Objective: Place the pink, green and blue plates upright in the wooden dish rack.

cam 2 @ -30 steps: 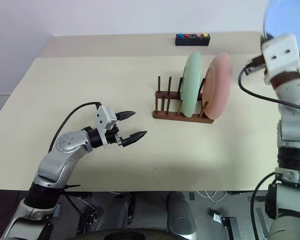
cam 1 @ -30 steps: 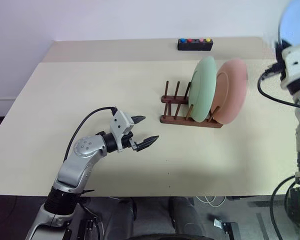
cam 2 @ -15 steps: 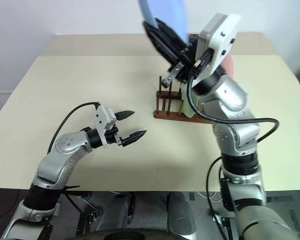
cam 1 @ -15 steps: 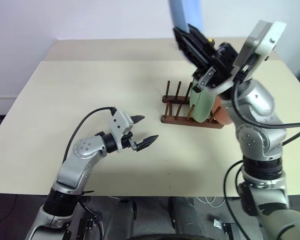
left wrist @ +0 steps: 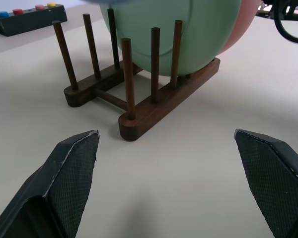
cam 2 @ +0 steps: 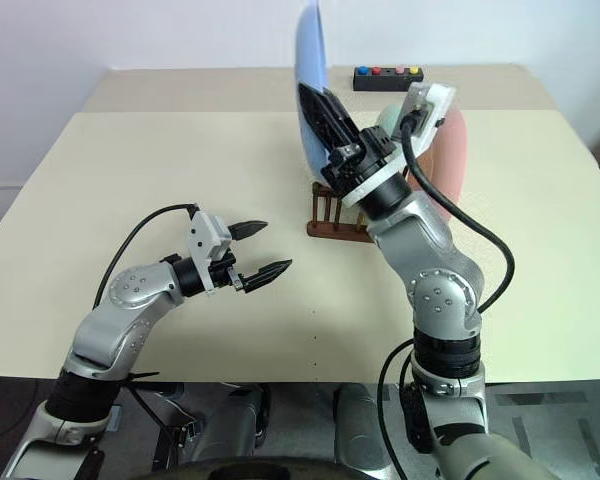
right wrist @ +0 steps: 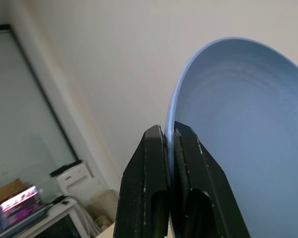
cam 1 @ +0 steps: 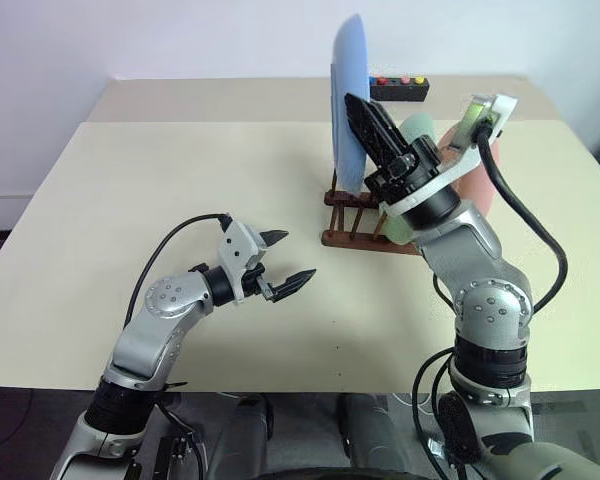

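Rack (cam 1: 380,222) of dark wood stands on the desk (cam 1: 130,180), with the green plate (left wrist: 179,29) and pink plate (cam 2: 445,160) upright between its pegs. The right pincer (cam 1: 365,125) is clenched on the rim of the blue plate (cam 1: 348,100), held edge-on above the rack's free pegs. The left pincer (cam 1: 285,262) hovers released above the desk, well short of the rack.
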### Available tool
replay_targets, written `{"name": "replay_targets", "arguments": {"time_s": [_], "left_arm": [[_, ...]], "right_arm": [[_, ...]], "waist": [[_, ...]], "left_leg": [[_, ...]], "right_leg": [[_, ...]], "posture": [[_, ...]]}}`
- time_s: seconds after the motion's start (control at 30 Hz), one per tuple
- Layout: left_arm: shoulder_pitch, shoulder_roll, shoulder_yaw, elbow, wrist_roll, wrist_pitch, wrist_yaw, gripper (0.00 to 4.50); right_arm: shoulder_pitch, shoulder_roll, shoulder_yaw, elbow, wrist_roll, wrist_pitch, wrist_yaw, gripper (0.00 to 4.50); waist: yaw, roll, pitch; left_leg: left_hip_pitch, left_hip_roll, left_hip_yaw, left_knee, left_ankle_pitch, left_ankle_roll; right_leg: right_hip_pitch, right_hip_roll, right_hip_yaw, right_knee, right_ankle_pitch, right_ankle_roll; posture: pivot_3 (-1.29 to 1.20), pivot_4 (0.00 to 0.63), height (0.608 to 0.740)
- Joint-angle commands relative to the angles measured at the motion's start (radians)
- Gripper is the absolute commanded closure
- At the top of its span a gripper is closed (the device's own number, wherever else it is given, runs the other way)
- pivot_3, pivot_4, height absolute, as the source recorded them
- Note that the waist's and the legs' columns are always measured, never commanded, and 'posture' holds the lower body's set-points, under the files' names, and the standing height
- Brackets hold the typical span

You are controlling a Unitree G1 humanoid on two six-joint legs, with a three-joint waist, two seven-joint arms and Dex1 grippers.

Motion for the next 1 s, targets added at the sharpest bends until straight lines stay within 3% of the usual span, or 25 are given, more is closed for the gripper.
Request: {"name": "replay_targets", "arguments": {"time_s": [0.03, 0.53, 0.63, 0.83, 1.0], "left_arm": [[-0.008, 0.010, 0.022, -0.034, 0.001, -0.005, 0.005, 0.00], [0.000, 0.017, 0.026, -0.037, -0.001, -0.006, 0.012, 0.00], [0.003, 0.018, 0.027, -0.038, -0.001, -0.006, 0.014, 0.00], [0.000, 0.019, 0.026, -0.034, -0.002, -0.007, 0.015, 0.00], [0.000, 0.019, 0.026, -0.034, -0.003, -0.008, 0.014, 0.00]], "right_arm": [[0.010, 0.036, -0.010, -0.030, 0.030, -0.001, -0.033, 4.43], [0.027, 0.073, -0.042, -0.006, 0.090, 0.035, -0.136, 4.43], [0.030, 0.079, -0.048, -0.004, 0.092, 0.037, -0.151, 3.52], [0.024, 0.064, -0.039, -0.009, 0.059, 0.039, -0.147, 0.67], [0.017, 0.054, -0.034, -0.013, 0.017, 0.030, -0.136, 0.67]], "waist": [[-0.002, 0.000, 0.000], [-0.001, 0.000, 0.000], [-0.001, 0.000, 0.000], [-0.001, 0.000, 0.000], [-0.001, 0.000, 0.000]], "left_leg": [[0.000, 0.000, 0.000, 0.000, 0.000, 0.000], [0.000, 0.000, 0.000, 0.000, 0.000, 0.000], [0.000, 0.000, 0.000, 0.000, 0.000, 0.000], [0.000, 0.000, 0.000, 0.000, 0.000, 0.000], [0.000, 0.000, 0.000, 0.000, 0.000, 0.000]], "right_leg": [[0.000, 0.000, 0.000, 0.000, 0.000, 0.000], [-0.001, 0.000, 0.000, 0.001, 0.000, 0.000], [-0.001, 0.000, 0.000, 0.001, 0.000, 0.000], [-0.001, 0.000, 0.000, 0.000, 0.000, 0.000], [-0.001, 0.000, 0.000, 0.000, 0.000, 0.000]], "posture": [[0.00, 0.150, 0.734], [0.00, 0.150, 0.734], [0.00, 0.150, 0.734], [0.00, 0.150, 0.734], [0.00, 0.150, 0.734]]}}
